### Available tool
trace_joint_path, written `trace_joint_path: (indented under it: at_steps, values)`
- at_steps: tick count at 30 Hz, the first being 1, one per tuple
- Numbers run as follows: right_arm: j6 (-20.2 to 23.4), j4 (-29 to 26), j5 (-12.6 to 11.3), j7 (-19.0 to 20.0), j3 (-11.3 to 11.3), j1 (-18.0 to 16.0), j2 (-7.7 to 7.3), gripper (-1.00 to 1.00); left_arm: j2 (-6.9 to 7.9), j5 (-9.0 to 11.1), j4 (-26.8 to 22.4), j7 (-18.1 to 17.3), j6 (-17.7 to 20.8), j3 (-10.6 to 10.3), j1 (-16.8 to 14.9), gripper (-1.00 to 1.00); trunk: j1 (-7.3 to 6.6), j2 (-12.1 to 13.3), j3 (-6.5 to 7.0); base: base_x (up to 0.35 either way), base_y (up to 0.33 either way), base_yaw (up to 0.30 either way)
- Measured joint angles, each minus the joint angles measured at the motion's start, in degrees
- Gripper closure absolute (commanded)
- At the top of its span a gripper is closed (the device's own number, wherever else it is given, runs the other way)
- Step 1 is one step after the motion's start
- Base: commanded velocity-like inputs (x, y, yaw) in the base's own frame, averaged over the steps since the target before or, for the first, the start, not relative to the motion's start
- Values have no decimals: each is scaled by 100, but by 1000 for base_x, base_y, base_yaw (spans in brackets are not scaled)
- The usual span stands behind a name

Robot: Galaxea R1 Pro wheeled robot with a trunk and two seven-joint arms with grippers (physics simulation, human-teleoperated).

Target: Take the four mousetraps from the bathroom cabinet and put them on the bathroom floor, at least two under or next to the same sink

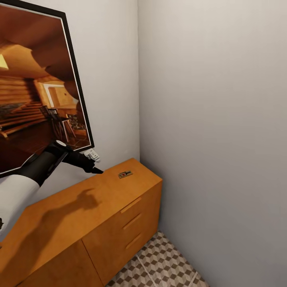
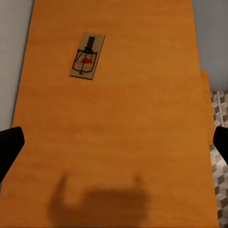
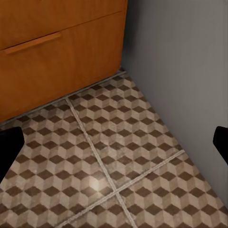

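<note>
Mousetraps are what you are after, and only one mousetrap (image 1: 125, 174) can be seen right now; it lies flat on top of the cabinet (image 1: 91, 207), near the far right corner by the wall, and nothing is touching it; your left gripper (image 1: 92, 163) hovers above the cabinet top, near the trap but clearly apart from it; in the left wrist view the same trap (image 2: 87, 56) sits ahead of the gripper on the bare orange wood, with the two dark fingertips (image 2: 9, 145) spread wide at the frame edges and nothing between them, so that gripper is open and empty; your right gripper hangs low over the bathroom floor (image 3: 114, 161), its fingertips (image 3: 8, 147) likewise far apart and holding nothing; the stretch of cube-patterned floor (image 1: 159, 263) beside the cabinet shows no trap on it, and no sink is in sight, so you should treat the placing as not confirmed for any trap from these views; the other three traps may be elsewhere on the floor or still stored, but you cannot tell from here; as for the drawers (image 1: 133, 223), the three on the right column look shut with their bar handles flush, and the drawer front (image 3: 57, 52) seen from the right wrist is closed too, so what is inside them is hidden; my reading is that you are on the approach to pick this trap up, with the carry to the floor near a sink left to do.
</note>
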Motion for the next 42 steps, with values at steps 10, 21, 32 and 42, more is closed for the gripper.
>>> trace_joint_path:
  at_steps: [10,21,32,42]
  values:
    - [1,-1,0,-2,0,0,4,-100,-18,0,6,3,0,0,0,-100,0,0,-25,0,0,0]
    - [2,0,0,-2,0,0,1,-100,-17,0,6,3,0,0,0,-100,0,0,-122,0,0,0]
    - [2,0,0,-2,0,0,6,-100,-18,0,6,8,0,0,8,-100,0,0,-223,0,0,0]
    - [2,-1,0,-2,0,0,7,-100,-18,0,11,11,0,0,9,-100,0,0,-314,0,0,0]
